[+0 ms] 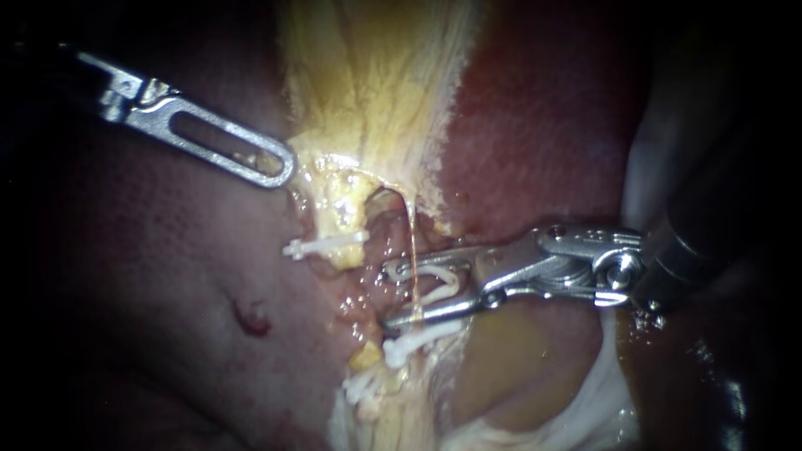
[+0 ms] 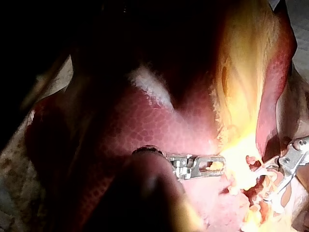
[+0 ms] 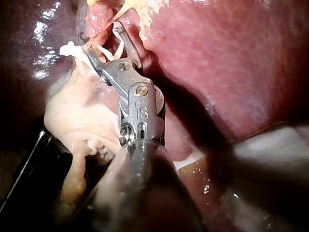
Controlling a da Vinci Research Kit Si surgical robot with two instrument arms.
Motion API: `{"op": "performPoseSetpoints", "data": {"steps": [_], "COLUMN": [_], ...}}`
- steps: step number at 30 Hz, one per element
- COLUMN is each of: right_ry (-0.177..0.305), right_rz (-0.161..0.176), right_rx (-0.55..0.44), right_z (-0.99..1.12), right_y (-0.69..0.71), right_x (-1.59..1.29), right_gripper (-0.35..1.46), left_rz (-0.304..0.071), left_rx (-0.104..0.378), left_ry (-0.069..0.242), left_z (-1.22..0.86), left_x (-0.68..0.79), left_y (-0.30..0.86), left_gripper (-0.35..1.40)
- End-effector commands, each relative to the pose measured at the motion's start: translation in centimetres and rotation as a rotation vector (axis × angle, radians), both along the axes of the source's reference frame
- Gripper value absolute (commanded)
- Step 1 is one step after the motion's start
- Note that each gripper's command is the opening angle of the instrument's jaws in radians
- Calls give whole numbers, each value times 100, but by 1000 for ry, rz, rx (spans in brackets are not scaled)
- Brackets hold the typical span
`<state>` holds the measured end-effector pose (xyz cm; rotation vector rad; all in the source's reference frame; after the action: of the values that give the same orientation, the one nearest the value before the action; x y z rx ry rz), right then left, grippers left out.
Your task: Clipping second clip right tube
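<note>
So far: a seated clip (image 1: pixel 409 342) appears to sit on the right tube (image 1: pixel 412 238), just below the jaws (other white clips lie nearby).
Right instrument (image 1: pixel 388 295): jaws stand wide astride the right tube, carrying a loaded clip (image 1: pixel 441 284) between them, not yet closed.
Left instrument (image 1: pixel 282 167): jaws pressed together, pinching the yellow tissue (image 1: pixel 368 83) at its edge.
Remaining: squeezing the loaded clip closed, I judge, then letting go.
</note>
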<state>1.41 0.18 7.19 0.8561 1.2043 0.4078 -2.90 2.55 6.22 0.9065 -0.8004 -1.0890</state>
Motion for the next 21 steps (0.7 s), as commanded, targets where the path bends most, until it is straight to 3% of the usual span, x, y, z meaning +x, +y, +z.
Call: {"op": "performPoseSetpoints", "data": {"steps": [1,15,21], "right_ry": [0,0,-12], "right_rz": [0,-1,21], "right_rx": [0,-2,-8], "right_z": [0,14,26], "right_y": [0,6,16], "right_x": [0,-1,2], "right_gripper": [38,35,35], "left_rz": [0,0,0], "left_rx": [0,0,0], "left_ry": [0,0,0], "left_z": [0,0,0], "left_x": [0,0,0], "left_y": [0,0,0], "left_gripper": [-35,-35,-35]}}
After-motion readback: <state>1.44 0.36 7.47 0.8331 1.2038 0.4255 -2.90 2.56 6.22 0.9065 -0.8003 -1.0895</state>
